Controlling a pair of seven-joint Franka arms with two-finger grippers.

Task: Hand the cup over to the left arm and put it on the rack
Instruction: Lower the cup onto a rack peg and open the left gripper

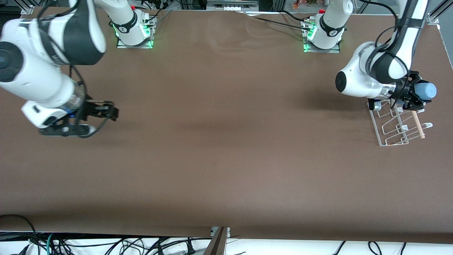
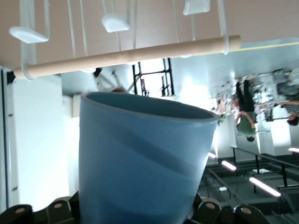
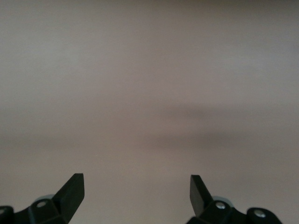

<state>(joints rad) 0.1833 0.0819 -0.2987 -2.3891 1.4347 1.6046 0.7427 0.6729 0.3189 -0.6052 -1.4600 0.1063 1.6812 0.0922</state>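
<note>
Left gripper (image 1: pixel 414 95) clamped its jaws on the blue cup (image 1: pixel 425 91), held upside down over the white rack (image 1: pixel 400 124) at the left arm's end of the desk (image 1: pixel 226 141), right gripper (image 1: pixel 106 111) moved over bare desk, jaws apart.

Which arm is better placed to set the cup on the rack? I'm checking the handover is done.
Left. Its tool is shut on the cup right over the rack. The right tool is open with nothing in it, over the table's other end.
</note>
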